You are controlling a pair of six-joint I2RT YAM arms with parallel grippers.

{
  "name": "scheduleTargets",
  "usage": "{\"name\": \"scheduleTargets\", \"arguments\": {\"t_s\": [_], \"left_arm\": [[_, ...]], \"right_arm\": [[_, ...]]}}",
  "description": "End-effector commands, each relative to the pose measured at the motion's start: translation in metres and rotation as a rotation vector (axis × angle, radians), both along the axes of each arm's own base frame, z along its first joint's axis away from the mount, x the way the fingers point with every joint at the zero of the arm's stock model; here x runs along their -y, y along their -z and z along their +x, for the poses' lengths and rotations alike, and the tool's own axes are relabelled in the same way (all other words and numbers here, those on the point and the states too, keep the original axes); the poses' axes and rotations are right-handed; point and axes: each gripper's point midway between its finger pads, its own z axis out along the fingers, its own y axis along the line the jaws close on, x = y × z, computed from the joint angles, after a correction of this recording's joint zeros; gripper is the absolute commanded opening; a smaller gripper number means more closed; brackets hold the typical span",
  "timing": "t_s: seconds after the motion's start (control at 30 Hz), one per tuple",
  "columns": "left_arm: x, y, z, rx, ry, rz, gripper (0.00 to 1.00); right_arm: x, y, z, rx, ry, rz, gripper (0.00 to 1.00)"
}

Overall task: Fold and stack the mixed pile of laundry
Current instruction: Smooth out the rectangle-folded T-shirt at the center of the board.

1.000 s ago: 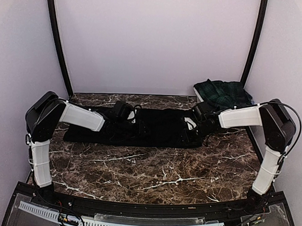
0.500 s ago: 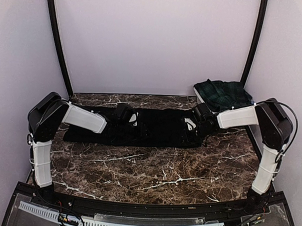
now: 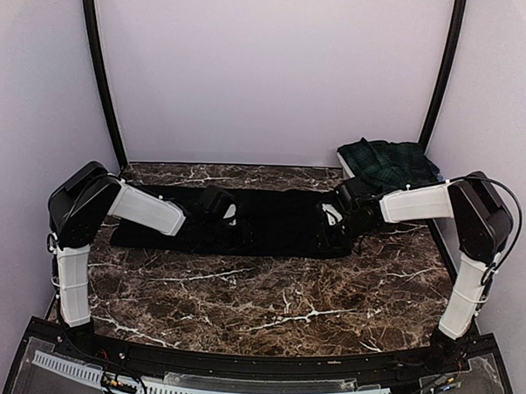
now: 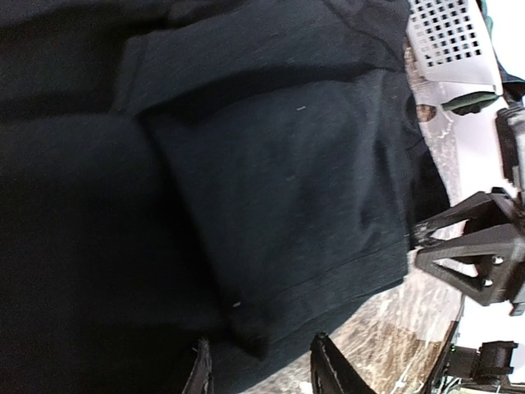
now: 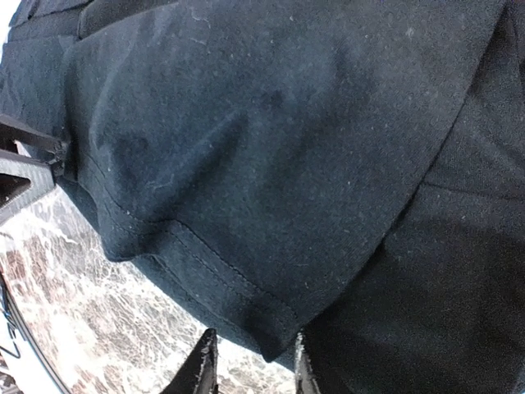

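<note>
A plain black cloth lies spread flat across the back half of the marble table. My left gripper hovers low over its left-middle part. In the left wrist view the jaws stand apart, with a folded corner of the black cloth between the fingertips. My right gripper is over the cloth's right end. Its jaws stand apart around a hemmed corner of the cloth, and marble shows beside that corner. A green-and-navy tartan skirt lies heaped at the back right.
The tartan skirt rests in a white slatted basket in the back right corner. Bare marble table stretches from the cloth to the near edge. Pale walls close in the back and both sides.
Both grippers have shifted slightly over the black cloth, the left a little lower. The cloth lies as it did.
</note>
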Motion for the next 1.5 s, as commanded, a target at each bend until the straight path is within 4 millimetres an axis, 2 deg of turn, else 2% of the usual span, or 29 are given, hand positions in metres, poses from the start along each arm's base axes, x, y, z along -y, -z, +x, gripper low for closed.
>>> {"name": "scheduleTargets", "arguments": {"t_s": [0.0, 0.3, 0.5, 0.57, 0.97, 1.07, 1.17, 1.3, 1.47], "left_arm": [[-0.004, -0.014, -0.004, 0.011, -0.02, 0.004, 0.41], [0.005, -0.013, -0.006, 0.007, 0.012, -0.006, 0.43], [0.013, -0.012, -0.008, 0.001, 0.031, -0.016, 0.38], [0.014, -0.012, -0.007, -0.001, 0.032, -0.016, 0.33], [0.018, -0.021, -0.001, 0.019, 0.035, -0.024, 0.0], [0.014, -0.02, 0.001, 0.021, 0.012, 0.001, 0.0], [0.003, -0.016, 0.002, 0.009, -0.023, 0.065, 0.09], [-0.007, -0.008, 0.0, -0.011, -0.051, 0.111, 0.13], [-0.007, 0.001, 0.0, -0.031, -0.056, 0.119, 0.21]], "right_arm": [[-0.002, -0.012, 0.011, 0.036, 0.01, 0.012, 0.3], [-0.005, 0.002, 0.012, 0.007, 0.001, 0.017, 0.23], [-0.006, -0.001, 0.012, 0.006, -0.003, 0.024, 0.08], [-0.007, -0.005, 0.012, 0.012, -0.005, 0.03, 0.0], [-0.006, -0.037, 0.021, 0.092, 0.003, 0.035, 0.0], [-0.004, -0.04, 0.023, 0.104, 0.006, 0.032, 0.0], [-0.003, -0.038, 0.022, 0.103, 0.003, 0.022, 0.0], [-0.002, -0.037, 0.022, 0.106, 0.004, 0.02, 0.0], [-0.002, -0.038, 0.022, 0.111, 0.005, 0.021, 0.0]]}}
